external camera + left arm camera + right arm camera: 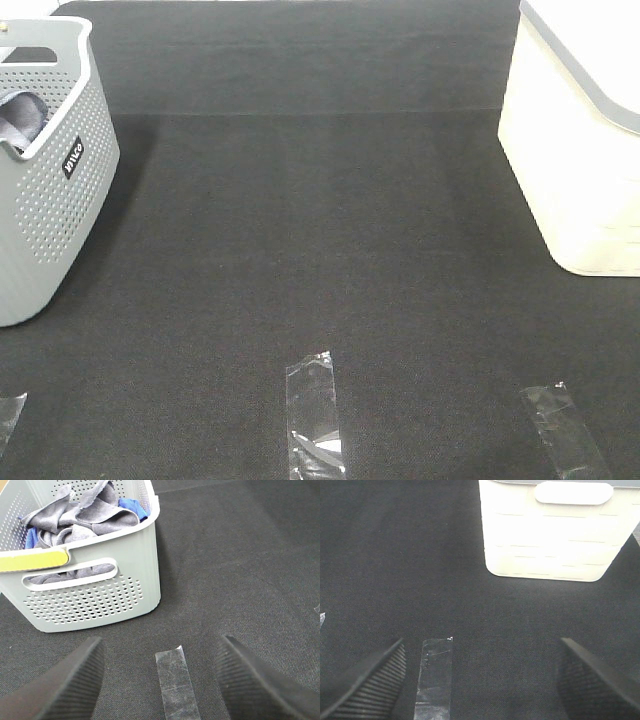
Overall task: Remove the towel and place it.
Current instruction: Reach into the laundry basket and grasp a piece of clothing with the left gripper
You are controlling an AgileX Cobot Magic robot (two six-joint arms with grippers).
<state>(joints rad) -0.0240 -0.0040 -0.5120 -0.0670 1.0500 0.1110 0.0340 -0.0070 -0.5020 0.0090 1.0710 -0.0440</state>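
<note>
Since the grey-lavender terry towel [90, 517] sits bunched in the perforated grey plastic basket [100, 605] at upper left, your released left end effector [160, 645] is nearer.

Even, diffuse overhead light is seen in all three views, with no hard shadows. A soft shadow is cast by the grey basket [55, 200] onto the black mat [320, 250], on the side facing the middle. The mat is rendered dim and grainy, and its weave is barely resolved in the exterior high view. The white bin [580, 170] is overexposed: its top is blown out and its edges are crisp. Glare is picked up on the clear tape strip [312, 415] near its lower end. In the wrist views the left gripper [160, 641] and right gripper [482, 642] are imaged close and slightly soft, though the finger ribbing is legible.
</note>
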